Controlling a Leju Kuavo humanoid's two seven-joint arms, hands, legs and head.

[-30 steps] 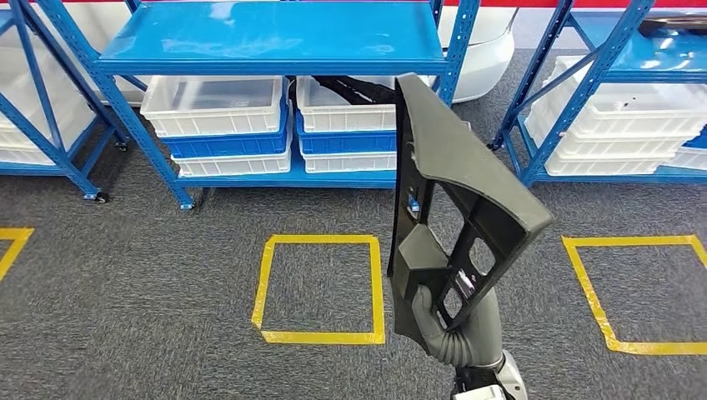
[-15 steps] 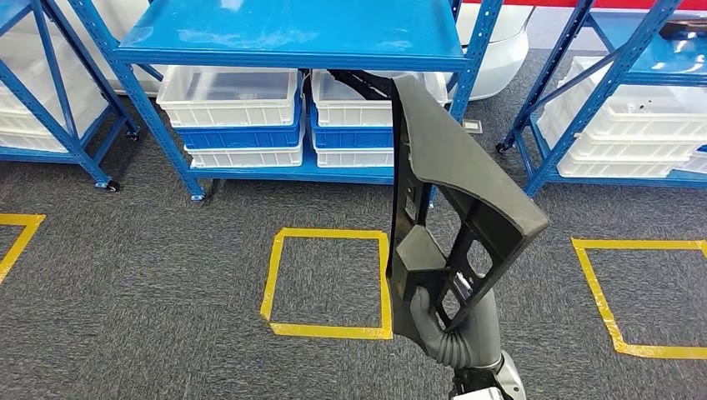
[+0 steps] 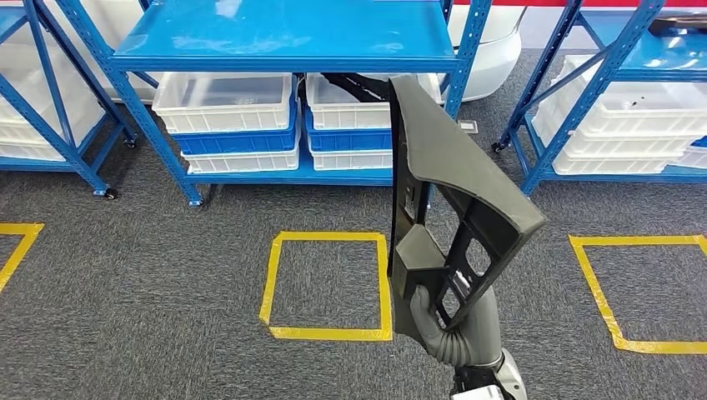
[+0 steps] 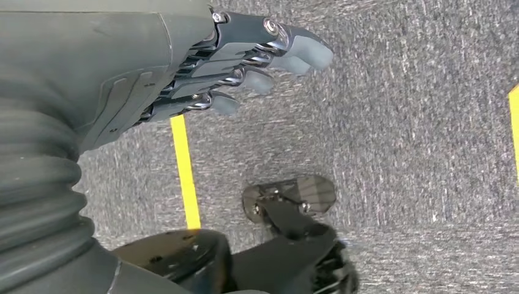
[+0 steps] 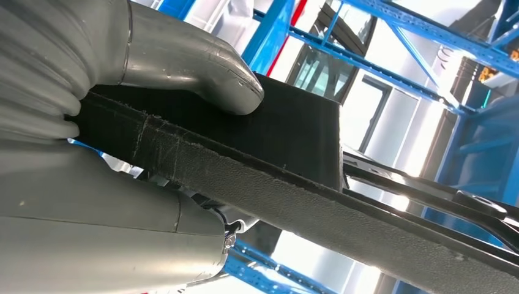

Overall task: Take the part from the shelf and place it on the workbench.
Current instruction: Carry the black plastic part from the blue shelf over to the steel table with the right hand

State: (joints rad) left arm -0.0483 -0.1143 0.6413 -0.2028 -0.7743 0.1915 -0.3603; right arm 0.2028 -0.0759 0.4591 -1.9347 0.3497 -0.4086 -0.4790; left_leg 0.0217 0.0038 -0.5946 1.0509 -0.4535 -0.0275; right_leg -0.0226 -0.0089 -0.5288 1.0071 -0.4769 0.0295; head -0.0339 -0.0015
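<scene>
Right hand [image 3: 435, 315] at 6 o'clock low in head view, gripping the lower end of the part [image 3: 454, 192]; part stands near upright, a dark grey panel with cut-out windows, its top reaching toward 12 o'clock across the front of the blue shelf [image 3: 283, 37]; right wrist view adds what head view hides: thick thumb [image 5: 196, 67] pressed flat on one face of the part [image 5: 269, 159], palm under the other face, so fingers are closed on it; the other fingers are hidden behind the panel.

Left hand [image 4: 202, 67] hangs over grey carpet [image 4: 416, 122]; fingers [image 4: 294, 49] lightly curled, close together, nothing in them; a strip of yellow tape [image 4: 185, 171] lies beneath.

Head view, further out: yellow tape square [image 3: 327, 286] on the carpet at 9 o'clock of the part; second tape square [image 3: 638, 292] at 3 o'clock; beyond, white bins [image 3: 223, 102] stacked with blue bins [image 3: 233, 140] on the shelf's lower level at 11 o'clock; another rack [image 3: 584, 83] with white bins at 2 o'clock.
</scene>
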